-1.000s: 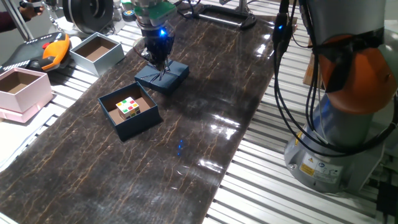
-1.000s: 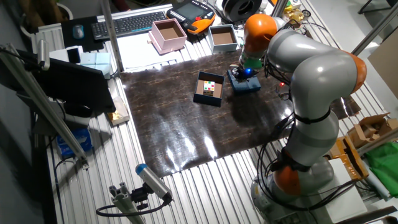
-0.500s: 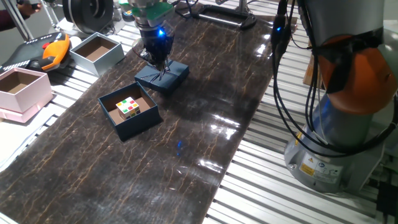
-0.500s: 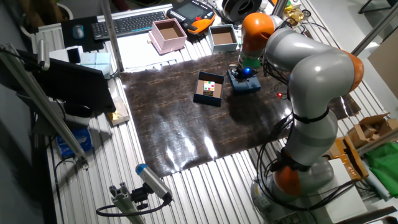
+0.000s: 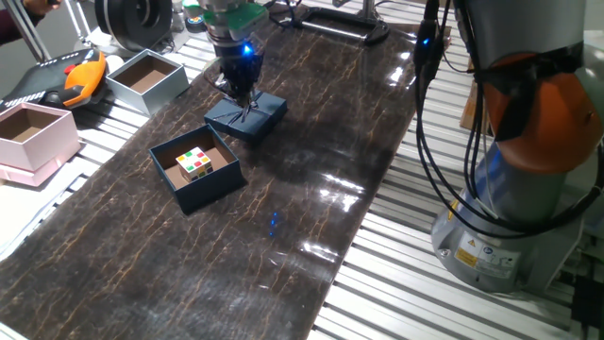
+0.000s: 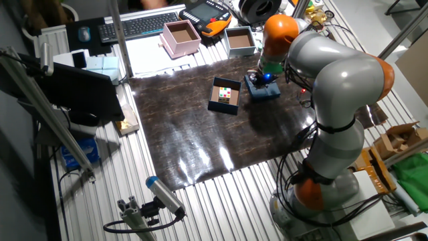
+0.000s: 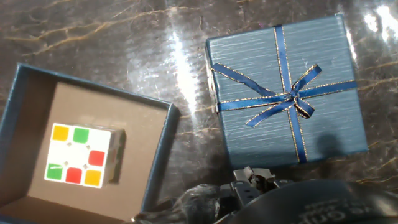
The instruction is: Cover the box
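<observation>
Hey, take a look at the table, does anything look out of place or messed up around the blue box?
Nothing looks damaged or spilled. The navy box sits open with a puzzle cube inside, and its ribboned lid lies flat on the mat beside it, not on it. The gripper is right over the lid.

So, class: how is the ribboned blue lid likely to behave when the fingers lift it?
The lid looks like thin card, so probably light and fairly stiff. Its flat, square shape suggests it won't roll. The thin ribbon bow could slip or snag if gripped there.
</observation>
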